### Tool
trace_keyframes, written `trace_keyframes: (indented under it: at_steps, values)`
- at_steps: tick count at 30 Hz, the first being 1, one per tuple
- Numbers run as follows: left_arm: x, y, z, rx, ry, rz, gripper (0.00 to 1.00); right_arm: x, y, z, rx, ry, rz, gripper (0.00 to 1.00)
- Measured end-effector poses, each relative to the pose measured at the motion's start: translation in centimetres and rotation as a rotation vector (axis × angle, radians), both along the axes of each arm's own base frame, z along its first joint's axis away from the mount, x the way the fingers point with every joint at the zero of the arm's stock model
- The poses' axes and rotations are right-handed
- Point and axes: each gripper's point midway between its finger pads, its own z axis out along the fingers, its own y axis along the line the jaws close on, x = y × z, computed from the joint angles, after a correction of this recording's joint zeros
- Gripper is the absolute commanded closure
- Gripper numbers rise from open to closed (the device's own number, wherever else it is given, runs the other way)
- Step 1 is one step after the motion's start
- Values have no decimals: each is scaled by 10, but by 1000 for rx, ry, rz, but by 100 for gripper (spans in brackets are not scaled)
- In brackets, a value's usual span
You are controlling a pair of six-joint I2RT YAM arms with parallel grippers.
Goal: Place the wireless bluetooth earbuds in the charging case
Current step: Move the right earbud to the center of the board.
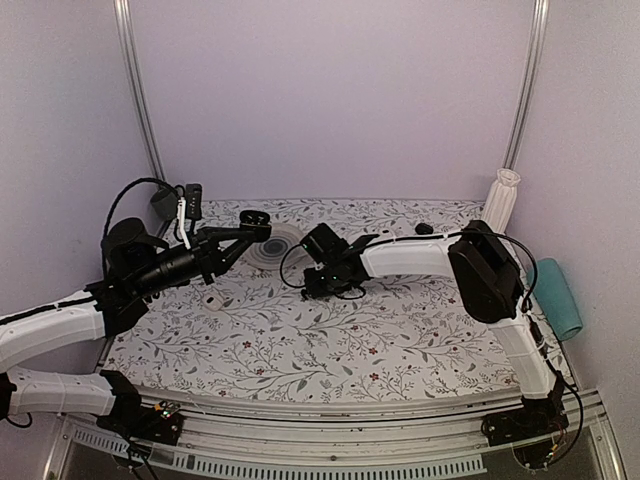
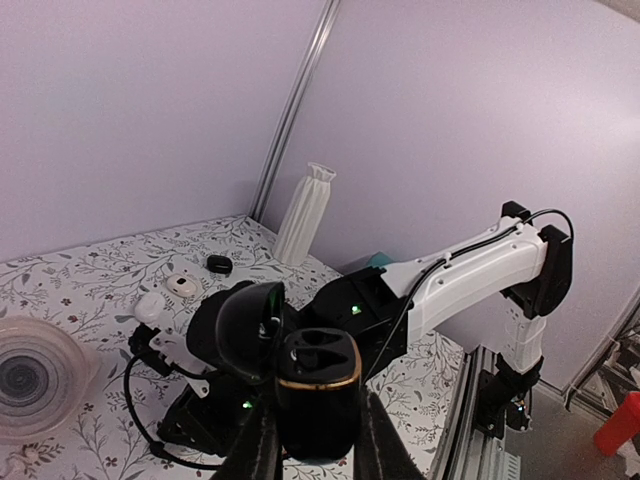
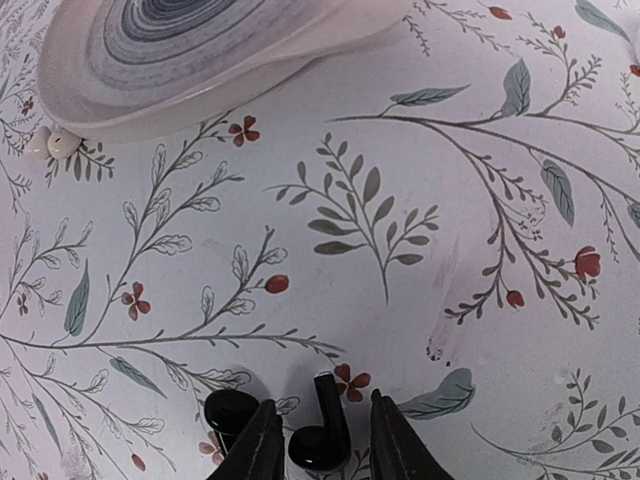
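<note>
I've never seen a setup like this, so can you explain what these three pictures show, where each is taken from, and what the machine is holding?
These are two robot arms bolted at the near edge of a flower-patterned table. One picture looks down from above and behind them. The other two come from small cameras on each wrist, so each shows its own fingers at the bottom.

The left hand is shut on a black charging case, held up in the air with its lid open.

The right hand is down at the table, its fingers either side of a small black earbud; a second earbud lies just beside it. Whether the first one is gripped yet is unclear.

Also on the table are a striped dish, a white ridged tube and some small white cases.
</note>
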Motion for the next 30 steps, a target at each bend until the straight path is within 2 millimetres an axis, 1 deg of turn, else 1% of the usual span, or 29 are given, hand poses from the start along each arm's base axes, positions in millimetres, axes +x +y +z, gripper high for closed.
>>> trace_keyframes:
  at_steps: [2, 6, 7, 9, 11, 13, 16, 20, 22, 25, 30]
  values:
    - [0, 0, 0, 0, 0, 0, 100, 0, -1, 0, -4, -1, -1, 73]
    - [0, 0, 0, 0, 0, 0, 100, 1, -3, -1, -23, -10, 4, 80]
    - [0, 0, 0, 0, 0, 0, 100, 1, -4, -1, -30, -12, 7, 84]
    - [0, 0, 0, 0, 1, 0, 100, 1, -5, -2, -40, -17, 15, 88]
    - [0, 0, 0, -1, 1, 0, 100, 1, -6, -2, -43, -26, 23, 89]
    - [0, 0, 0, -2, 3, 0, 100, -4, -12, -4, -45, -38, 40, 90]
    - [0, 0, 0, -6, 6, -1, 100, -23, -30, -1, -60, -42, 83, 89]
    - [2, -1, 1, -19, 10, -2, 100, -61, -65, -2, -109, -39, 175, 86]
    - [3, -2, 0, -21, 15, -3, 100, -77, -77, -2, -127, -48, 224, 86]
    - [5, -4, -3, -21, 25, -7, 100, -90, -87, -3, -138, -61, 273, 86]
    - [7, -6, -8, -18, 40, -9, 100, -93, -86, -2, -137, -78, 301, 86]
